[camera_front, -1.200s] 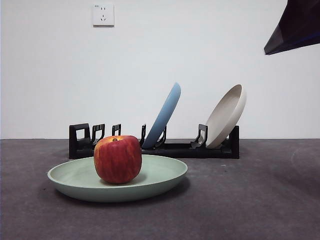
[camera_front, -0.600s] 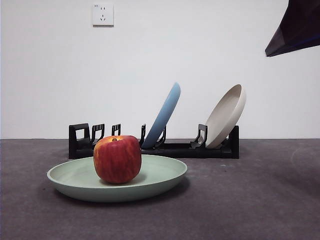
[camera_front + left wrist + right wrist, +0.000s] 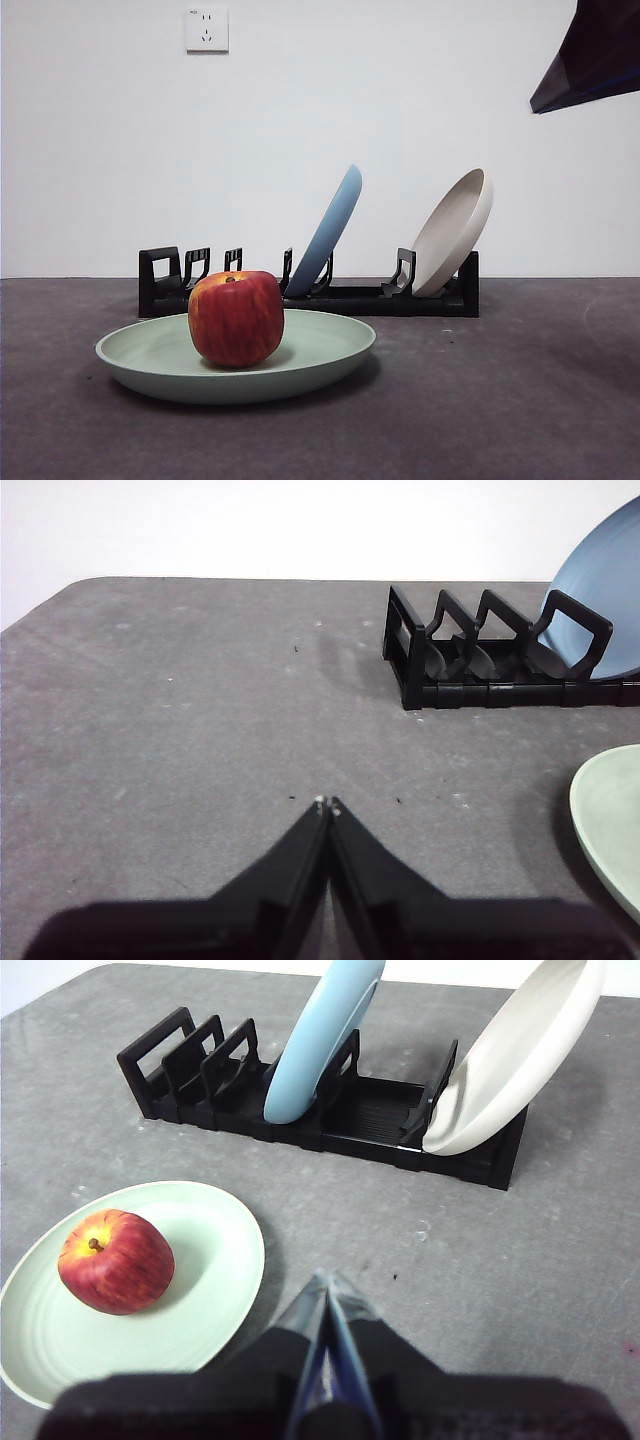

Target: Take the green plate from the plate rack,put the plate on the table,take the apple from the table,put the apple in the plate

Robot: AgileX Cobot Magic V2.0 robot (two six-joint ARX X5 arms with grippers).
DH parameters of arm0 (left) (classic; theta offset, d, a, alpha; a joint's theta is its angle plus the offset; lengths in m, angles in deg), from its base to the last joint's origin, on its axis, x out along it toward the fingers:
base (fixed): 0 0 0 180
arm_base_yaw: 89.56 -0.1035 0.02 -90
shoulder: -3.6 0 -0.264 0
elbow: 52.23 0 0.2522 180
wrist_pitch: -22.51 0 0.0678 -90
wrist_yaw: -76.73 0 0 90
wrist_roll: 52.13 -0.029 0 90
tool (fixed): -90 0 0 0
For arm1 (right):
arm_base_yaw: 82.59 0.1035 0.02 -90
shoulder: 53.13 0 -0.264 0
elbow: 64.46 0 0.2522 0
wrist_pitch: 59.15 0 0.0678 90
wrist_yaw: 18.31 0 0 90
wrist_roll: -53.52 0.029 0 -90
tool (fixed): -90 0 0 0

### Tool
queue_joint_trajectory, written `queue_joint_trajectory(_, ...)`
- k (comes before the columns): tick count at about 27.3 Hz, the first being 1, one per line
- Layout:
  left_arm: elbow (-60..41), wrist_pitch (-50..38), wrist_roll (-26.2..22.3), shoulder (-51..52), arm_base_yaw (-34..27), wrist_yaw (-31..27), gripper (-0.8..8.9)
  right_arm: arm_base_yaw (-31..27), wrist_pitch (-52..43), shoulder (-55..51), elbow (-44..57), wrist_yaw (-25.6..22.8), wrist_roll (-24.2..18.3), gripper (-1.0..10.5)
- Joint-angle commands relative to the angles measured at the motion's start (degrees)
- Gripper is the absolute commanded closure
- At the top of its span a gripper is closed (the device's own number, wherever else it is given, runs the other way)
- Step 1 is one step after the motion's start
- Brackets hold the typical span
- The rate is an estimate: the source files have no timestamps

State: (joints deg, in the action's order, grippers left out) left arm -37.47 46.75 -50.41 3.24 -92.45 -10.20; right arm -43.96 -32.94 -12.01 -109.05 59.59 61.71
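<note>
A white wall with a socket (image 3: 206, 30) backs the dark grey table (image 3: 520, 400). The black plate rack (image 3: 310, 290) stands along the far side of the table. It holds a light blue plate (image 3: 328, 232) and a cream plate (image 3: 455, 232), both leaning in their slots.

The green plate (image 3: 300, 355) lies flat on the table in front of the rack. The apple (image 3: 236, 318) sits upright inside the plate, stem up, about midway across the plate in the front view.

The right pincer (image 3: 327, 1282) is raised above the table with its jaws pressed together and nothing between them. The green plate lies just beside its tips, with the apple beyond on the far half of the plate. The rack stands well ahead of the tips.

The left pincer (image 3: 326, 804) is also pressed together and empty, above bare table. The looped end of the rack is ahead of it, well apart, and the green plate's rim shows off to one side.

A dark arm tip (image 3: 592, 55) shows at the top corner of the front view.
</note>
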Motion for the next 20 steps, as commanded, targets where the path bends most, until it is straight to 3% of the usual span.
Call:
queue_joint_trajectory(1,-0.8,-0.1,0.4,0.1,0.0,0.0,8.16,0.0,0.1,0.0,0.4,-0.2,0.3,9.6)
queue_joint_trajectory(3,-0.8,-0.1,0.4,0.1,0.0,0.0,8.16,-0.1,0.2,-0.9,0.4,-0.1,0.2,9.6)
queue_joint_trajectory(4,-0.8,-0.1,0.4,0.1,0.0,0.0,8.16,-1.2,0.6,-2.7,0.4,-1.8,-2.1,9.6)
queue_joint_trajectory(7,-0.8,-0.1,0.4,0.1,0.0,0.0,8.16,-7.3,3.5,-8.5,0.5,0.2,-5.1,9.6)
queue_joint_trajectory(12,-0.8,-0.1,0.4,0.1,0.0,0.0,8.16,-26.3,4.3,-19.2,3.5,12.7,-6.4,9.6)
queue_joint_trajectory(14,-0.8,-0.1,0.4,0.1,0.0,0.0,8.16,-32.8,3.5,-23.3,6.3,15.5,-6.6,9.6)
queue_joint_trajectory(20,-0.8,-0.1,0.4,0.1,0.0,0.0,8.16,-39.1,-2.8,-31.5,16.2,16.2,-6.5,9.6)
